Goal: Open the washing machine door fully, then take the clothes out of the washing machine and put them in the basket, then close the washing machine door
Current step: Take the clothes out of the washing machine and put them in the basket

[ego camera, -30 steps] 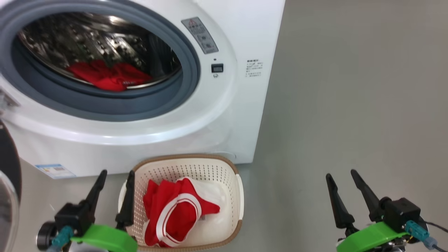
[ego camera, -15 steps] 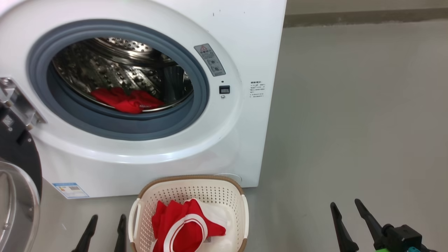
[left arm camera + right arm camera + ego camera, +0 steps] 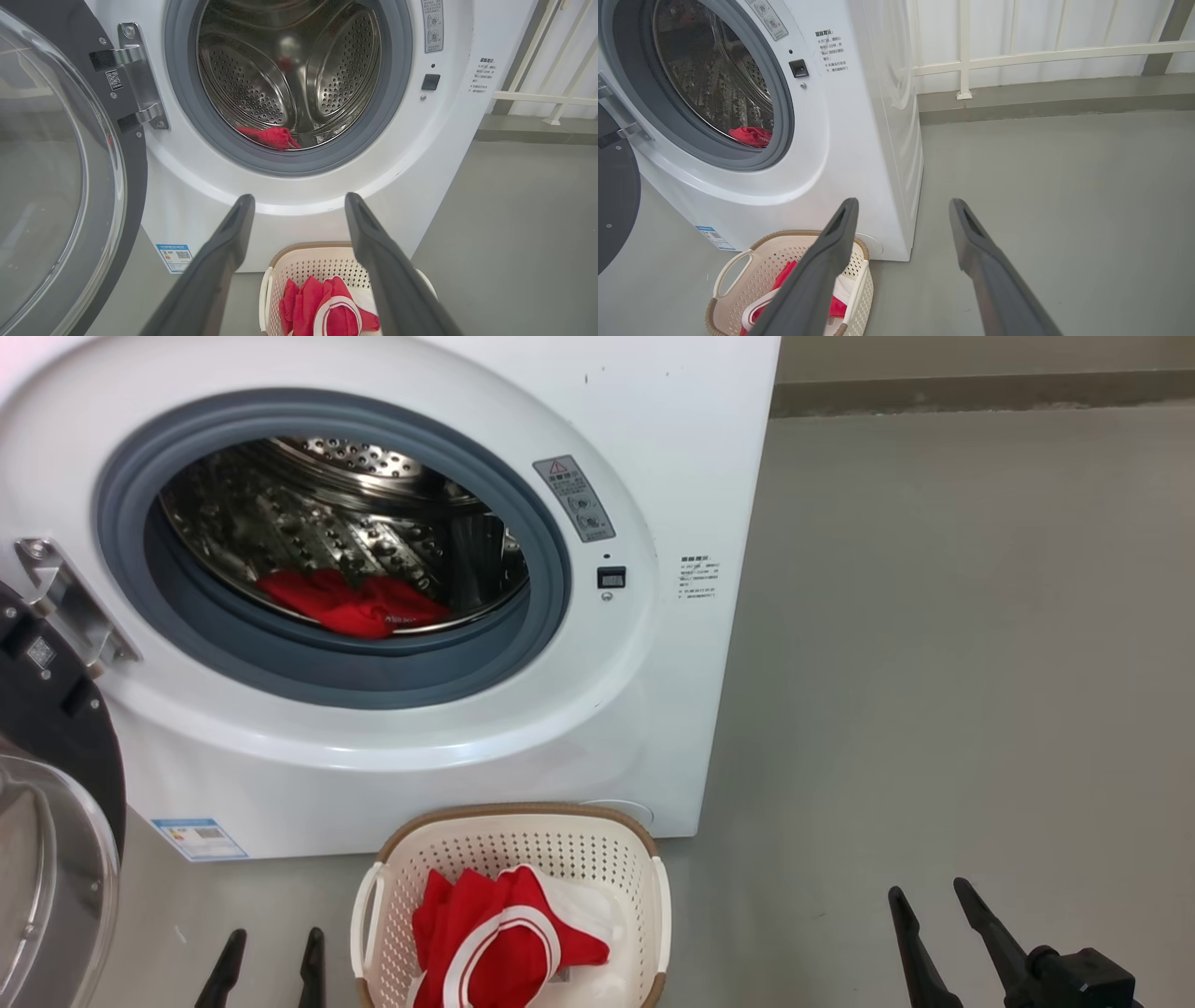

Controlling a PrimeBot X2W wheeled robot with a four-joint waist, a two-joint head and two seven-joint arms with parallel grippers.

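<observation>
The white washing machine stands open, its door swung out to the left, black rim and glass bowl showing. Red clothes lie at the bottom of the steel drum. On the floor in front sits the cream basket with a red, white-trimmed garment in it. My left gripper is open and empty, low and left of the basket. Far to the right my right gripper is open over bare floor.
Grey floor spreads to the right of the machine. A low kerb and white railing run along the back wall. A blue label sits on the machine's lower left front.
The head camera has tilted up: the machine and basket sit lower in the picture and both grippers have slid toward the bottom edge. Clothes and basket look unmoved.
</observation>
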